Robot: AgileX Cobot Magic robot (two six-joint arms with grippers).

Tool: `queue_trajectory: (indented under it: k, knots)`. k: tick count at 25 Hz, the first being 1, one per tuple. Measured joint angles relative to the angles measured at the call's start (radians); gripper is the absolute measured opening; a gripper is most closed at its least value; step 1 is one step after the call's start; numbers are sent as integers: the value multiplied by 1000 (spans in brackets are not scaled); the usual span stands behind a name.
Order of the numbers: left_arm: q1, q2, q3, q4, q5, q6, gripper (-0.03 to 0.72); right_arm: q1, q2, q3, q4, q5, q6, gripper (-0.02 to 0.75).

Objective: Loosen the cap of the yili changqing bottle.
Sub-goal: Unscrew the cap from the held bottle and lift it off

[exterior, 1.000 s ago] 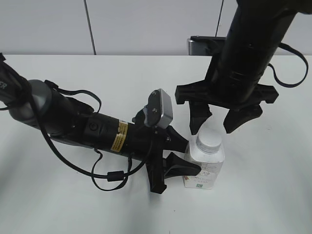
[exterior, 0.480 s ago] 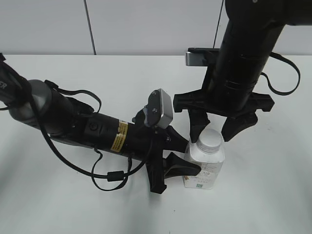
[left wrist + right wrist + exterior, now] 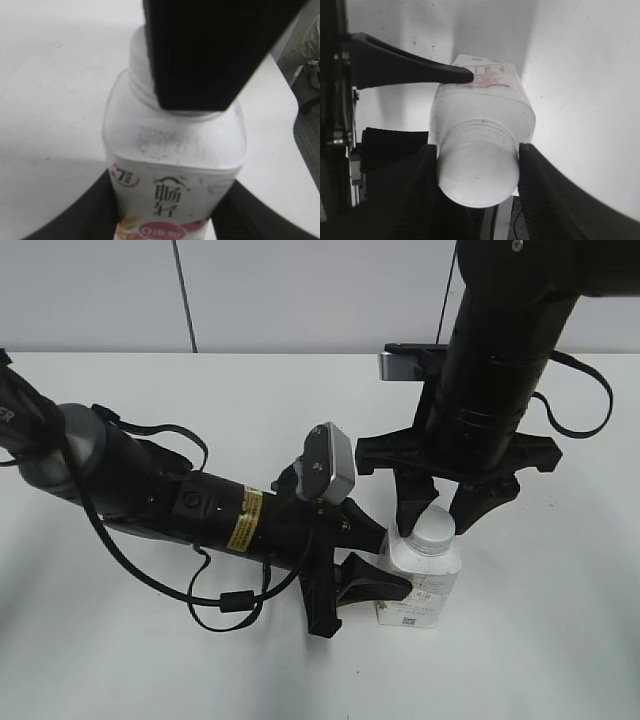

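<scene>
Cap (image 3: 433,528): white, round, seated on the neck of the bottle; in the right wrist view its two sides sit flush against the black fingers.
Yili changqing bottle (image 3: 420,575): stands upright on the surface near the middle right of the exterior view, printed label facing the left wrist camera.
Right tool (image 3: 437,516): comes straight down from above, its fingers (image 3: 547,195) pinching the cap from both sides, which looks like the grip needed for a twist.
Left tool (image 3: 372,562): reaches in low from the side, fingers (image 3: 375,580) pressed against the bottle's body on either side, clamping it; likely there to stop the bottle turning with the cap.
Why two grips: one holds the body fixed, the other can turn the cap; judging by this, the loosening twist is about to begin or is just underway, and the cap is not visibly lifted.
Risk: the thin plastic body may slip or turn in the side grip.
Surface (image 3: 150,660): plain white, matte, with soft shadows under the arms.
Room: pale grey wall panels (image 3: 300,290) behind, with a dark vertical seam.
</scene>
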Motion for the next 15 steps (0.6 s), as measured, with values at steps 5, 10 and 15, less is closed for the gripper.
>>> queue_trajectory:
  k: [5,10,15]
  knots:
    - [0,0,0,0,0,0,344,0,0,0,-8,0,-143,392]
    - [0,0,0,0,0,0,344,0,0,0,-10,0,-565,392]
    - [0,0,0,-1,1,0,343,0,0,-1,-10,4,-1111,392]
